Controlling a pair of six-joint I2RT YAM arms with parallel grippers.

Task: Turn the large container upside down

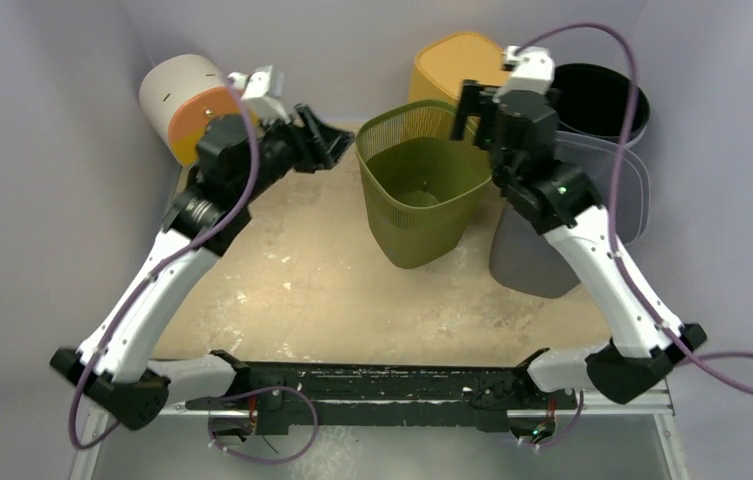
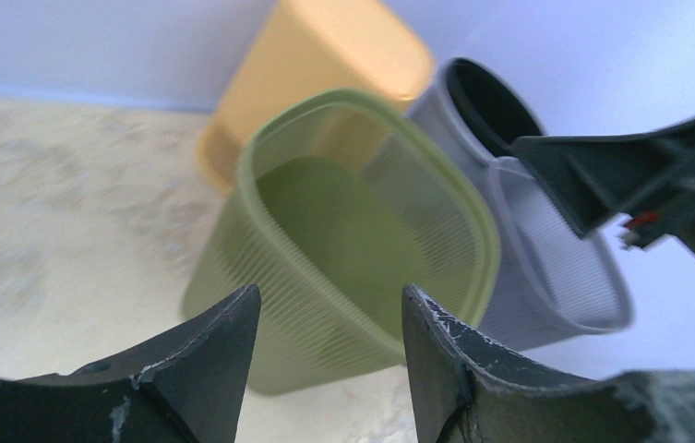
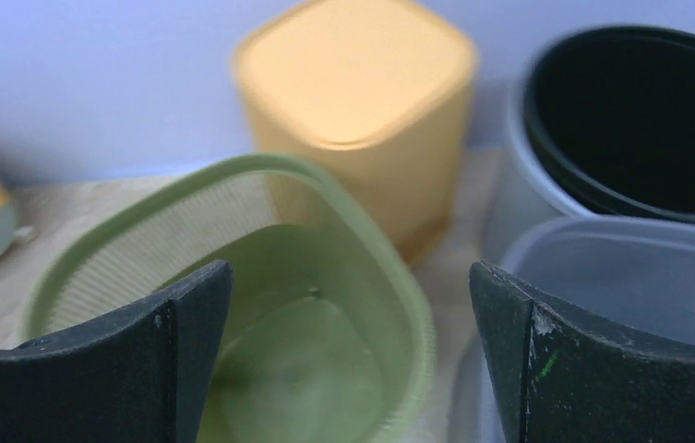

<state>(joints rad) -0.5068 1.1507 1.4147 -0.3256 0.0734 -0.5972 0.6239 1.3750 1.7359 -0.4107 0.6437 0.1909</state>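
Sitting upright toward the back of the pale, speckled tabletop (image 1: 282, 290), the big olive-green ribbed plastic basket (image 1: 422, 205) is showing its open mouth to the ceiling, so nothing is turned over yet, folks. I'm reading it as the large container, since both arms are flanking it.

Crowding its right side is the grey translucent ribbed basket (image 1: 532, 265), touching or very nearly so. Behind that is the round grey bin with a black liner (image 1: 602, 100). Behind the green rim the yellow-orange square plastic tub (image 1: 447, 65) is sitting bottom up. At the back left, a white-and-orange cylinder (image 1: 177, 95) is lying on its side, well apart.

The right gripper (image 3: 348, 277) is hovering over the green basket's right rim, jaws spread wide, gripping nothing. The left gripper (image 2: 329, 295) is hanging just beside the left rim, fingers parted, empty too.

For a clean flip, I'd be pinching opposite rim walls, lifting clear of the neighbours, then rolling toward the near side, where bare tabletop is offering room. Right and rear are looking tight, and a careless swing is risking a knock on the grey basket.
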